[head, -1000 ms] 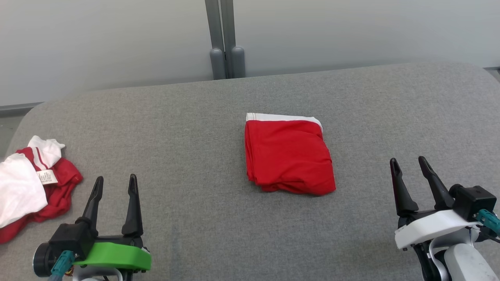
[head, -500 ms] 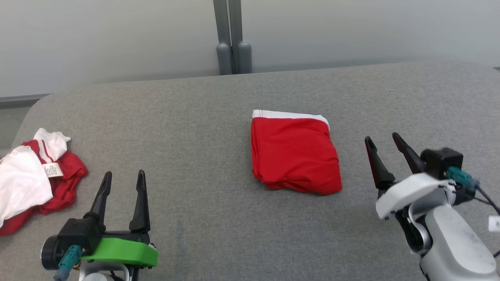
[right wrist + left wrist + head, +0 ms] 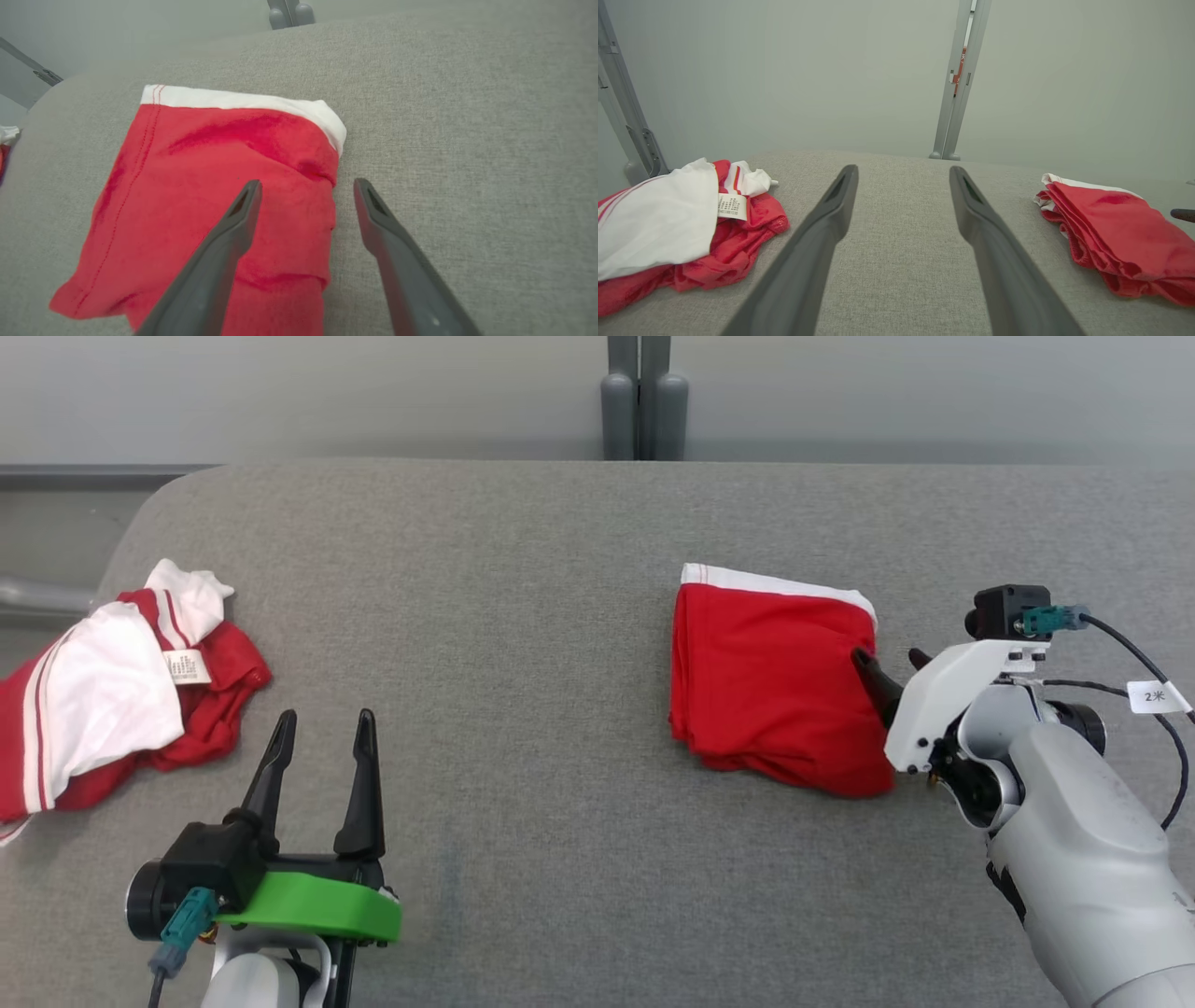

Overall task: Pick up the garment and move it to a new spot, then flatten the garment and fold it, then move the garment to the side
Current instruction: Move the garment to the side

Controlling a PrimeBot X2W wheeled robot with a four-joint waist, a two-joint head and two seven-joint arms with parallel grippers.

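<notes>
The garment (image 3: 770, 681) is a folded red piece with a white band along its far edge, lying on the grey padded table (image 3: 523, 616) right of centre. It also appears in the left wrist view (image 3: 1111, 233) and the right wrist view (image 3: 210, 177). My right gripper (image 3: 887, 658) is open at the garment's right edge. In the right wrist view (image 3: 307, 183) one finger is over the red cloth and the other over bare table. My left gripper (image 3: 325, 716) stands open near the front left, with nothing between its fingers (image 3: 902, 168).
A crumpled heap of red and white clothes (image 3: 112, 681) lies at the table's left end, also seen in the left wrist view (image 3: 668, 224). A grey post (image 3: 639, 401) stands behind the far edge. The table's left corner is rounded.
The head camera has shifted, so the whole picture has slid. My right gripper has moved forward and left, from the front right up to the garment's right edge. The left gripper has held still.
</notes>
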